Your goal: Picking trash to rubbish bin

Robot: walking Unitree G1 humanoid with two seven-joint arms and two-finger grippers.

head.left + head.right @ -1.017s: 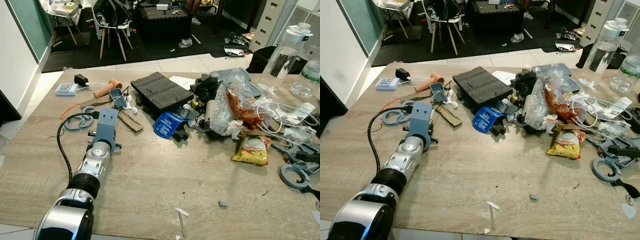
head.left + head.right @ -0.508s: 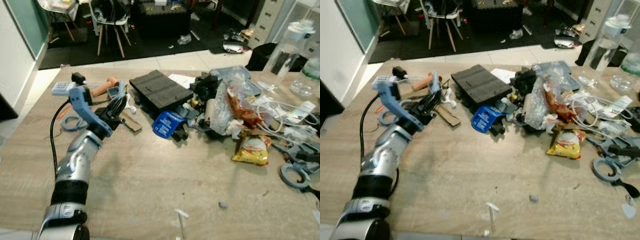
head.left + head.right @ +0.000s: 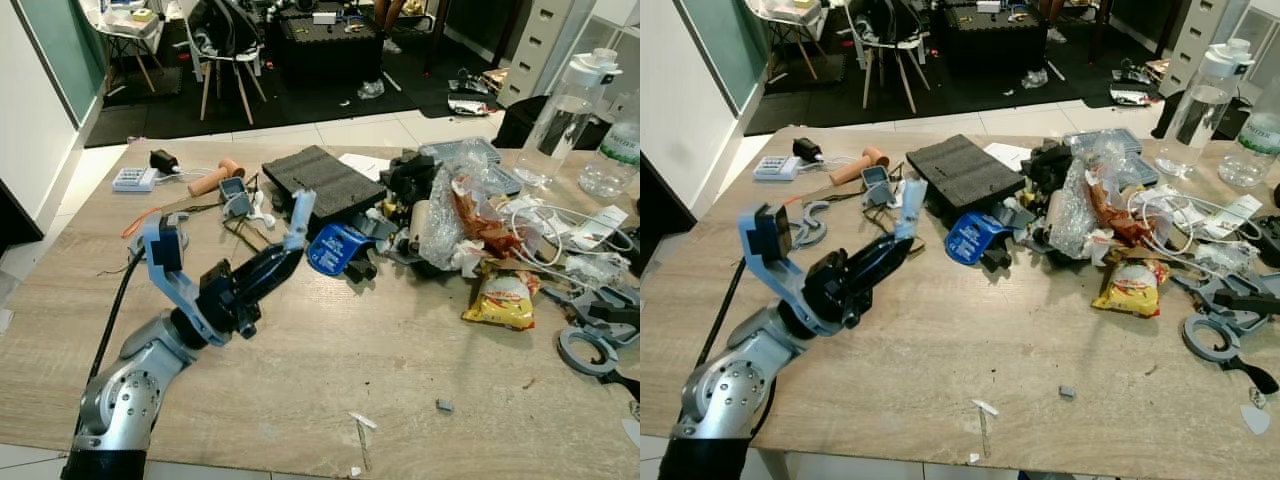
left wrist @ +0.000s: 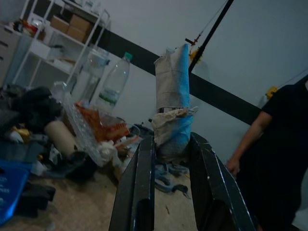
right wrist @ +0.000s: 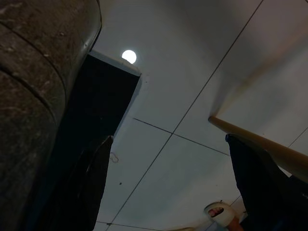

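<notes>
Table (image 3: 300, 370): left pincer (image 3: 283, 258) grips wrapper (image 4: 172, 103).

A wooden bench (image 3: 330, 390) carries clutter right beside and in the trash heap. Near its far left corner lie a small white keypad (image 3: 132, 179), a black plug (image 3: 162, 159) and a tan cylinder (image 3: 214, 178). At the far right stand a tall clear water bottle (image 3: 572, 105) and a plastic bottle (image 3: 614, 155). Beyond the bench, a white chair (image 3: 222, 55) stands on dark floor mats. In the left wrist view, a person in black (image 4: 276, 159) stands by the wall.
</notes>
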